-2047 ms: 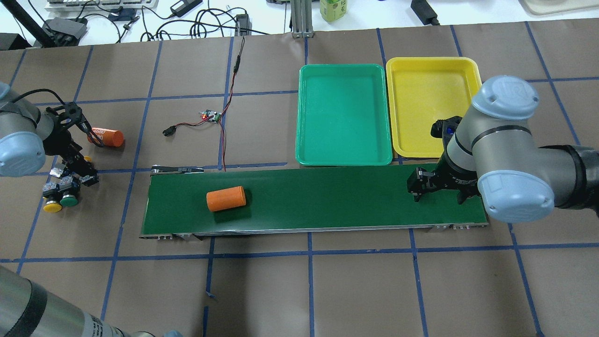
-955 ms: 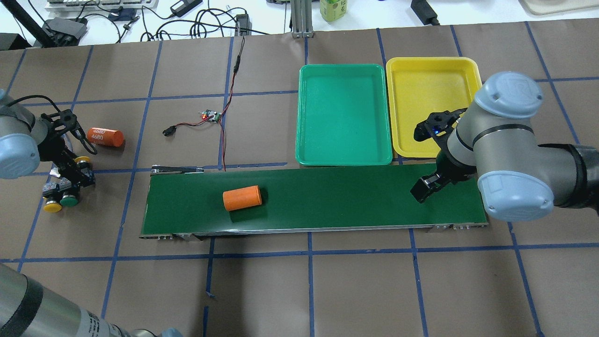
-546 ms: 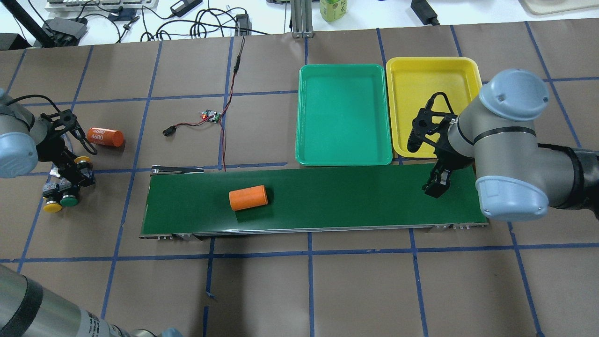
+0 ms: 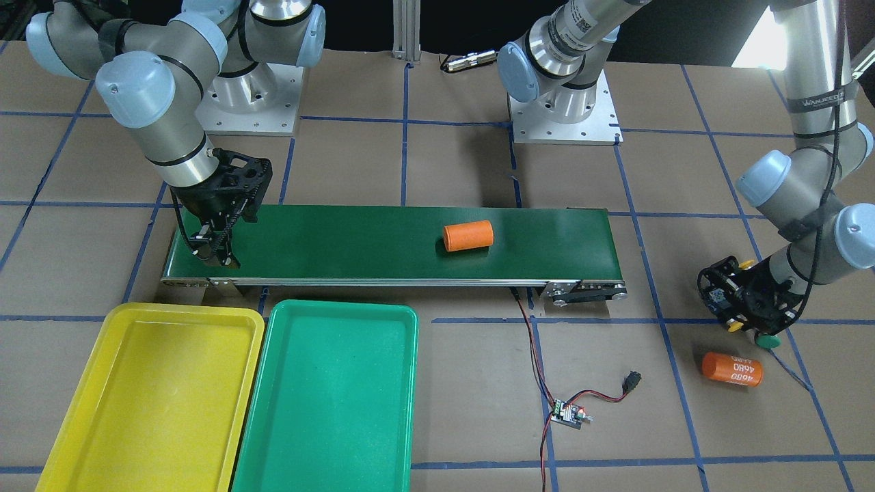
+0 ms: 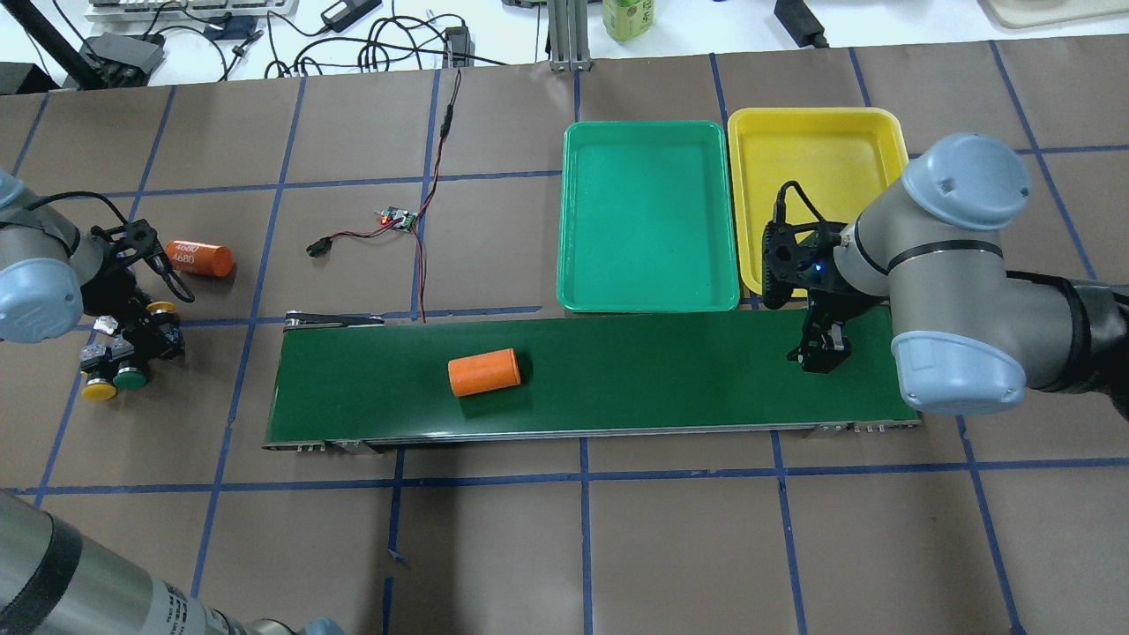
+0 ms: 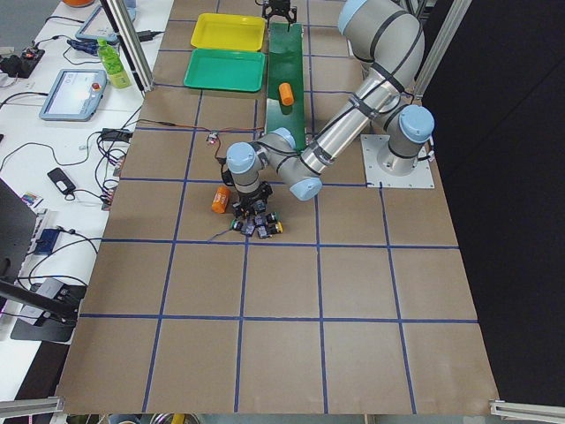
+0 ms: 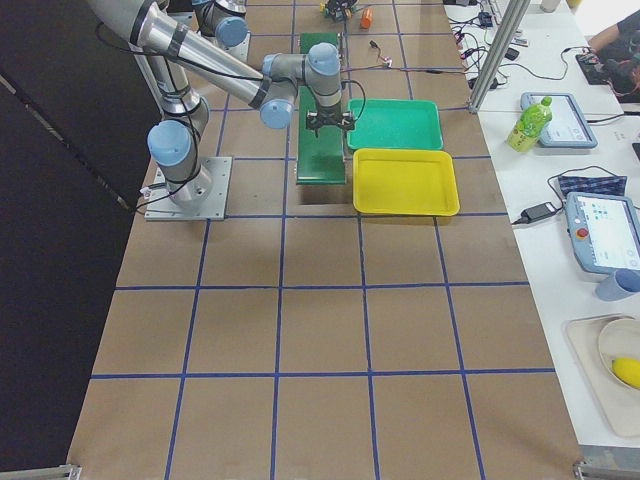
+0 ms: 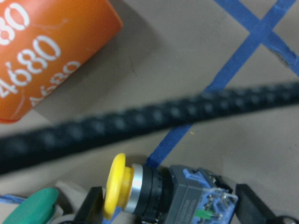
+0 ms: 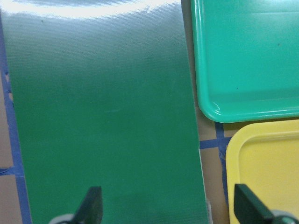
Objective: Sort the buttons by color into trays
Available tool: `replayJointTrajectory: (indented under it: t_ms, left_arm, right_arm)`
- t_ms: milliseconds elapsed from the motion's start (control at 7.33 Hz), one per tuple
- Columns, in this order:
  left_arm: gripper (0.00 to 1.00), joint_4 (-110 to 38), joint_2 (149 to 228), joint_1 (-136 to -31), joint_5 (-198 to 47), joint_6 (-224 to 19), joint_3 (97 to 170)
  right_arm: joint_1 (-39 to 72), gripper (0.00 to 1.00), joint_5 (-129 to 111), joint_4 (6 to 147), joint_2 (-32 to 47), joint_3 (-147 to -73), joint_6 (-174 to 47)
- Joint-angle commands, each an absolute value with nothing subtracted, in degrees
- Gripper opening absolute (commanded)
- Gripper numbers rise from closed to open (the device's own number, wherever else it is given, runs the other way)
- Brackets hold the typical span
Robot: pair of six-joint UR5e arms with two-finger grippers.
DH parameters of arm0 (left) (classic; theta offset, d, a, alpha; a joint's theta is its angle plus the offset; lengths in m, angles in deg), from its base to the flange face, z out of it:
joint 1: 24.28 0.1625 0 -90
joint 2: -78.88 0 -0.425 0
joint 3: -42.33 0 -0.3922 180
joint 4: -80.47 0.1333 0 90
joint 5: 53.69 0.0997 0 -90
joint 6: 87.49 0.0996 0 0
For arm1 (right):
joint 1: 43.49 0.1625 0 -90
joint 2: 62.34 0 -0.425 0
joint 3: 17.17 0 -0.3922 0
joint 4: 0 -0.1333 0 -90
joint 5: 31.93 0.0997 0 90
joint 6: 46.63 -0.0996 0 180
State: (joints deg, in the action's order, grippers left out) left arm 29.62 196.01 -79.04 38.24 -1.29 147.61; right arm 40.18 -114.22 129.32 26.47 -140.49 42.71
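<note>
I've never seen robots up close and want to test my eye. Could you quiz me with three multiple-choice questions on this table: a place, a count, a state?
1. Where does the unmarked orange cylinder lie? A. on the floor B. on the green belt C. on a shelf
2. How many orange cylinders are there? A. one B. two C. five
3. How is the right claw? A. shut tight B. missing a finger C. open, holding nothing
Answers: B, it rests on the belt's surface; B, a numbered cylinder also lies on the brown paper; C, its fingers stand wide apart over bare belt.
</note>
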Motion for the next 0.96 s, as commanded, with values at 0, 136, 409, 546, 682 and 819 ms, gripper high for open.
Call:
replayJointTrajectory:
  t_ms: [0, 136, 409, 546, 682, 819]
  left_arm:
    - [0.39, 29.5, 194.47, -79.21, 38.24, -1.87, 147.62]
    - [0.23, 28.71, 193.24, -79.39, 38.07, -5.45, 148.32]
    - [0.22, 19.97, 187.03, -81.75, 35.98, -22.19, 149.21]
    - [0.22, 14.17, 183.51, -84.11, 34.39, -32.28, 149.21]
    - [0.21, 13.07, 180.34, -87.62, 34.46, -42.82, 149.9]
    - [0.21, 12.97, 177.7, -91.39, 34.64, -52.15, 152.0]
  right_arm:
    - [40.1, 1.0, -115.24, 129.03, 25.55, -140.48, 43.36]
    - [40.18, 1.0, -118.38, 129.11, 25.46, -140.57, 42.76]
    - [40.18, 1.0, -118.5, 128.85, 25.64, -141.53, 43.36]
    - [40.18, 1.0, -120.16, 128.33, 25.46, -143.02, 43.37]
    - [40.27, 1.0, -122.44, 128.41, 25.9, -144.42, 43.8]
    - [40.71, 1.0, -122.28, 128.32, 25.99, -144.52, 47.63]
